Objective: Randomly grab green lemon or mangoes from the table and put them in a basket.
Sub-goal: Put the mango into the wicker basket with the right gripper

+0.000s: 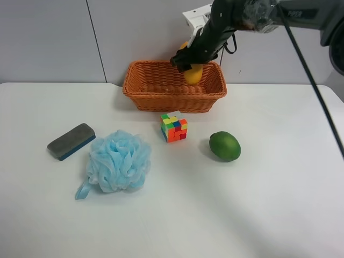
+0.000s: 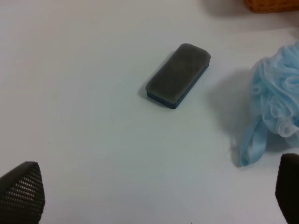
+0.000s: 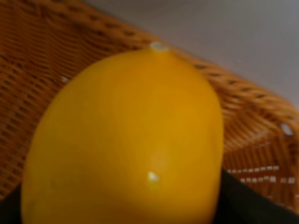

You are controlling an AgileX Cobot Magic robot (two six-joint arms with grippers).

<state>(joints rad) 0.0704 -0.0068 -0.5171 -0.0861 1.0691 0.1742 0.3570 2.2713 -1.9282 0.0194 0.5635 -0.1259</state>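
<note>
Right gripper (image 1: 187, 60): clamped on the mango (image 1: 193, 74), hanging over the far right part of the basket (image 1: 161, 95). The fruit's lower end dips below the rim line. I cannot tell whether it touches the weave.

Long axis: in the high view the mango hangs roughly upright, one end down into the basket. In the right wrist view it runs away from the camera, small stem nub at the far end. Wicker wall lies behind and to either side, so the basket floor is straight below the fruit. By my reading, all you need is to open and let it fall.

Green lemon (image 1: 224, 145): alone on the table (image 1: 269, 209), well in front of the basket's right corner, just right of the Rubik's cube (image 1: 173, 128). Its long axis runs diagonally in the high view, from upper left to lower right.

Left gripper (image 2: 154, 193): fingers wide apart, holding nothing, looking down at the board eraser (image 2: 178, 75) and the edge of the blue bath pouf (image 2: 275, 102). (Those lie on the far side from the lemon, so the right arm looks nearer for that pick.)
</note>
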